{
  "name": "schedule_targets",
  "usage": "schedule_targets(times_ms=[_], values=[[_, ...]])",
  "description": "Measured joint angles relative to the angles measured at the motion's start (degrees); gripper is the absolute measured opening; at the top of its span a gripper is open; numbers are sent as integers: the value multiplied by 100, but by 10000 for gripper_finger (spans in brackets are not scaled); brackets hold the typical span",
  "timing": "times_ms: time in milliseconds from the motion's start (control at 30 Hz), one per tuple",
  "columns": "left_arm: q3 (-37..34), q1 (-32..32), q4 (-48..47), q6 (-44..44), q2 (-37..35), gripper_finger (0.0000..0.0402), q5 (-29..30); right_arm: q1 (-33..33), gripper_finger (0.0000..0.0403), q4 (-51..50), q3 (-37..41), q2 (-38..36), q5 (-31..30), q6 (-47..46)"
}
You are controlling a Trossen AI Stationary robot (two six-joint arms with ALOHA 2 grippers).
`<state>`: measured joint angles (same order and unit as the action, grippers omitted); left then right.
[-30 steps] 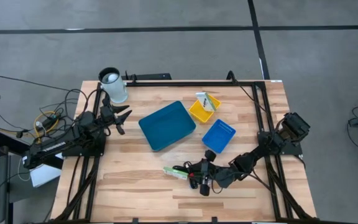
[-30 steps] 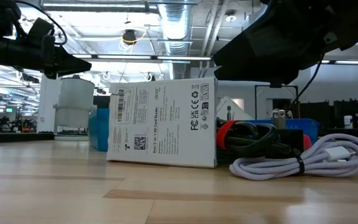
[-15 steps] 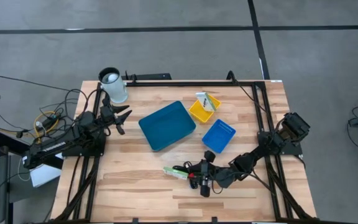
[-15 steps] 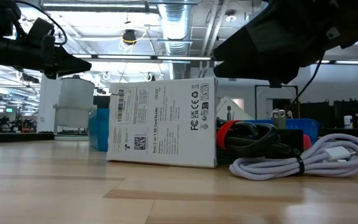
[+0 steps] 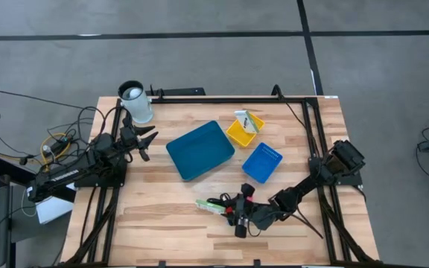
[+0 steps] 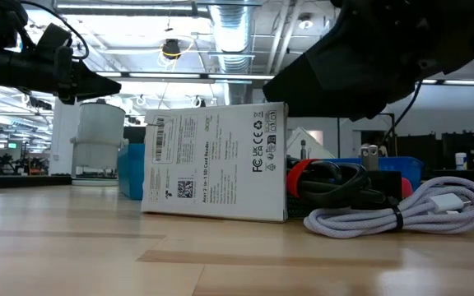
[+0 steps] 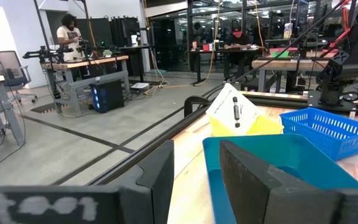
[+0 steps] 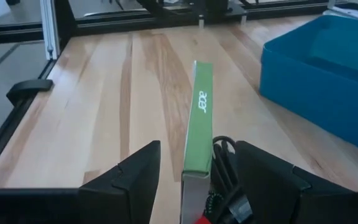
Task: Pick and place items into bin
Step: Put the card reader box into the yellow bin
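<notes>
**Two open grippers, one poised over the item pile**

Two arms appear, and only the right is at work. The large blue bin serves as landmark. The right gripper hangs on the near side of that bin, directly above the clustered items, its jaws spread and pinching nothing; in its wrist view the fingers straddle the green top edge of the white box. This box stands on edge, with the bundle of black and red cable touching it on one side and a coiled white cable beside that. The left gripper waits just beside the bin's far-left corner, jaws likewise parted and empty. A small blue basket and a yellow bin holding a white packet lie to the landmark's right.

Handling, as a judgement: the box looks light, stiff and smooth-sided, so a pinch across its thin edge, near mid-length, should hold; it may topple if nudged. The cables are limp and tangled, likely to drag along.
</notes>
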<state>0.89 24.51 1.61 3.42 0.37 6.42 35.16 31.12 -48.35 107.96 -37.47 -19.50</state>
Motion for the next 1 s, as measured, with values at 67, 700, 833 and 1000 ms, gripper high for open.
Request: schedule_targets(times_ms=[67, 700, 833, 1000], values=[[2, 0, 0, 0, 1, 119, 0, -4, 205, -54, -1, 0, 4, -1], [0, 0, 0, 0, -1, 119, 0, -161, 175, -70, -1, 11, 293, -51], [1, 1, 0, 0, -1, 119, 0, -157, 166, -73, -1, 13, 312, -56], [0, 0, 0, 0, 1, 119, 0, -168, 158, -91, 1, 13, 310, -64]])
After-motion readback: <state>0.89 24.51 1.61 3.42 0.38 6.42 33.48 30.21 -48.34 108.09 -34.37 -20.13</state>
